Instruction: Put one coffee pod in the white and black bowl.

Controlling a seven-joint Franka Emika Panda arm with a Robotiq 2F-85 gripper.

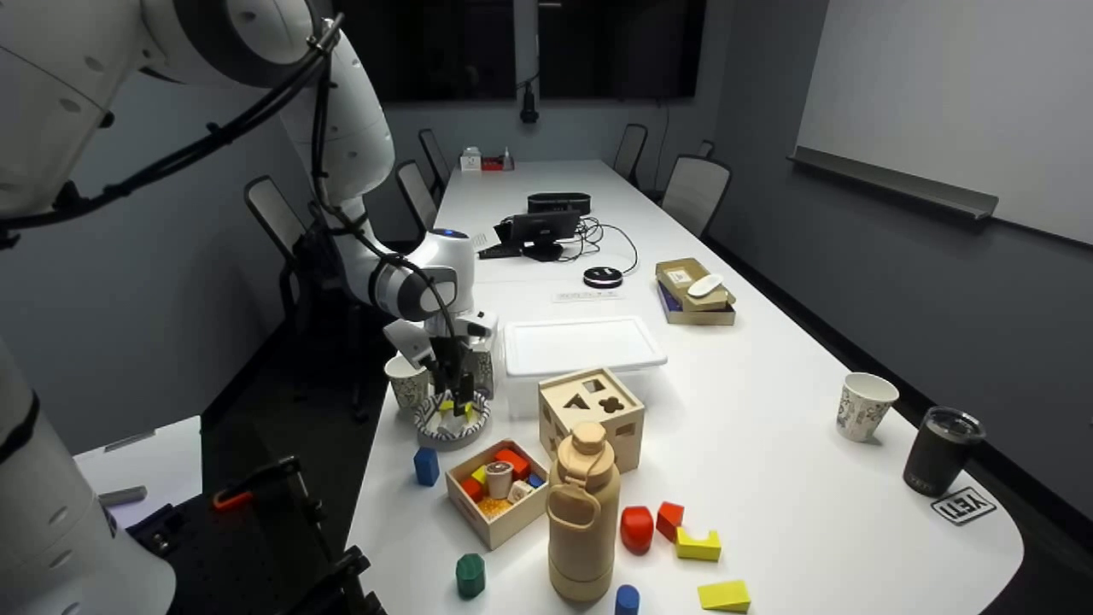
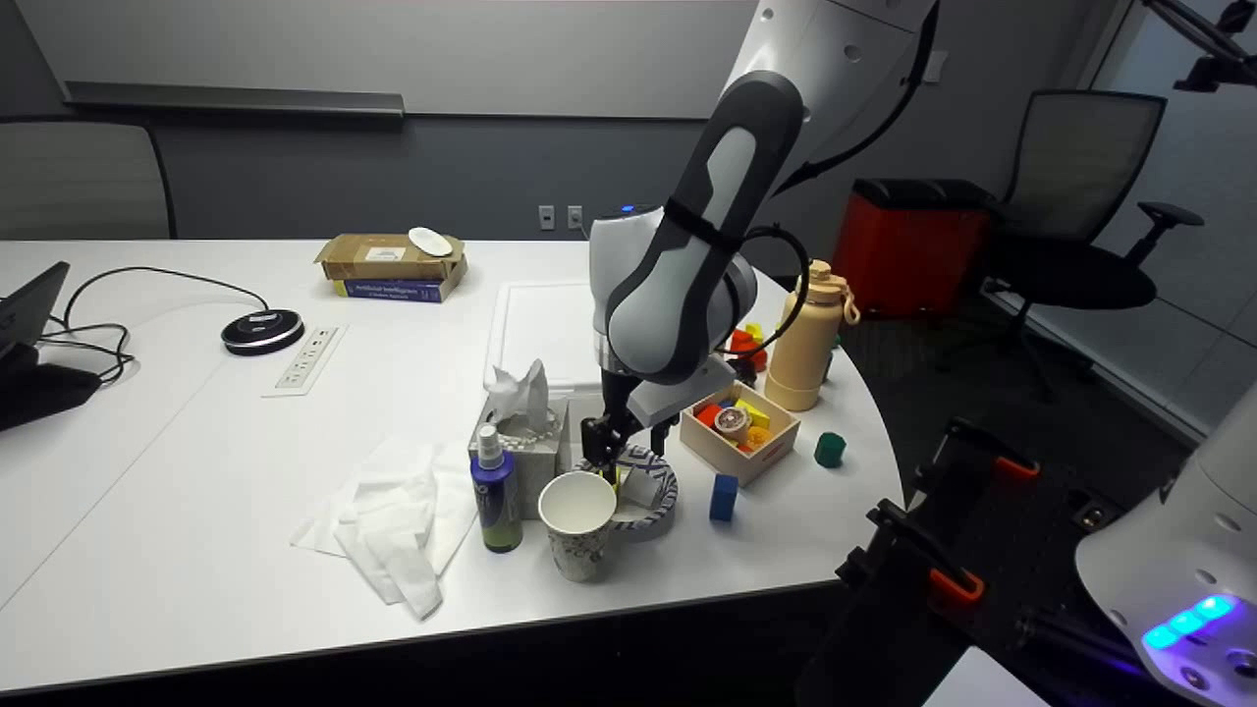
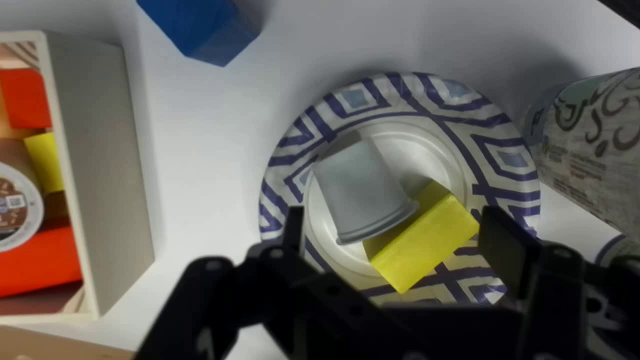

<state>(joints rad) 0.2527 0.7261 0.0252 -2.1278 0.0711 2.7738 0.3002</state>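
Observation:
The white and dark-patterned bowl (image 3: 505,150) stands on the table and shows in both exterior views (image 1: 452,441) (image 2: 671,494). A grey coffee pod (image 3: 360,185) lies on its side inside it. A yellow block (image 3: 425,242) leans in the bowl beside the pod. My gripper (image 3: 394,220) is open above the bowl, one finger on each side of the yellow block, with nothing held. In an exterior view the gripper (image 2: 631,447) is low over the bowl. Another coffee pod (image 1: 499,480) with a brown printed lid sits in the wooden box (image 1: 512,523), also in the wrist view (image 3: 15,200).
A patterned paper cup (image 3: 595,145) stands close beside the bowl. A tissue box (image 2: 535,466) and spray bottle (image 2: 496,491) are near it. A blue block (image 1: 426,466) lies between bowl and wooden box. A shape-sorter cube (image 1: 589,410) and tan bottle (image 1: 585,521) stand beyond.

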